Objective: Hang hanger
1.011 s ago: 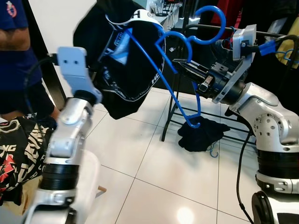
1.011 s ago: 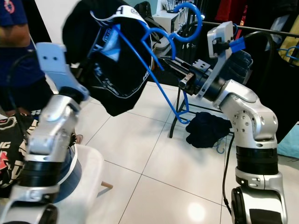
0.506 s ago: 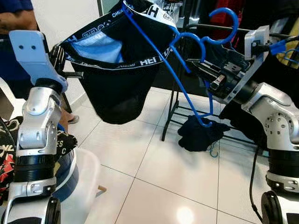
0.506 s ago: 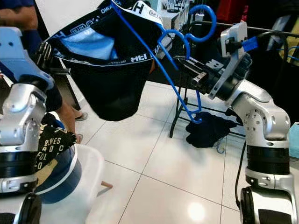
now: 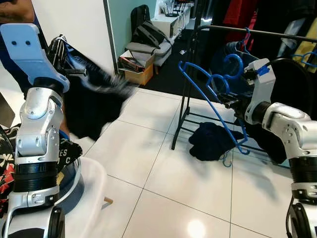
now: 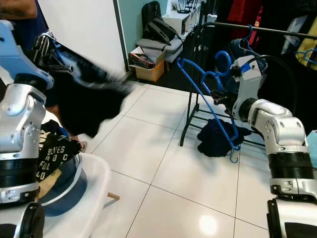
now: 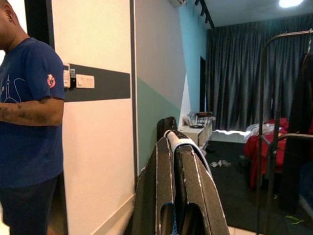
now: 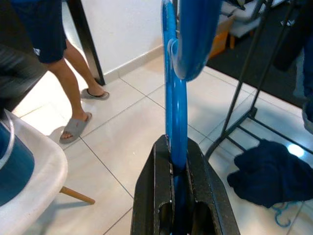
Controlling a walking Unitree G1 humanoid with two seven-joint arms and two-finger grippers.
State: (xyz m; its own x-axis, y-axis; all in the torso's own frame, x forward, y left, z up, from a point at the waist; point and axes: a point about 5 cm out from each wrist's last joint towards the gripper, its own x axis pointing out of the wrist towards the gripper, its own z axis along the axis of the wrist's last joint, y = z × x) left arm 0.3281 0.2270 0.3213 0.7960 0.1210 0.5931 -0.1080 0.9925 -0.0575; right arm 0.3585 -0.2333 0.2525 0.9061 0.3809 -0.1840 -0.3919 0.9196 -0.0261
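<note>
Left eye view: the right gripper (image 5: pixel 229 102) is clamped on the bare blue hanger (image 5: pixel 210 96), holding it beside the black clothes rack (image 5: pixel 184 106), hook up but below the rail. A second ago a black garment (image 5: pixel 91 101) was draped over this hanger; now it has slid off and trails, blurred with motion, from the raised left gripper (image 5: pixel 63 52). With the hanger empty, it looks free to go onto the rail. A dark heap of clothes (image 5: pixel 212 140) lies on the floor under the rack.

Right eye view: the same scene. The rack's rail (image 6: pixel 262 29) runs above and behind the hanger's hook, with other blue hangers (image 6: pixel 246 40) already on it (there is free rail beside them). A white chair (image 6: pixel 91 196) with printed clothes stands at the robot's left.

Left wrist view: the left gripper's fingers (image 7: pixel 183 186) are together, pinching a white-edged strip of the garment. A person (image 7: pixel 29 122) in a blue T-shirt stands close beside the wall.

Right wrist view: the right gripper's fingers (image 8: pixel 200 188) are closed on the hanger's blue stem, which rises straight between them. The person's legs in sandals (image 8: pixel 73 78) stand near the chair's edge.
</note>
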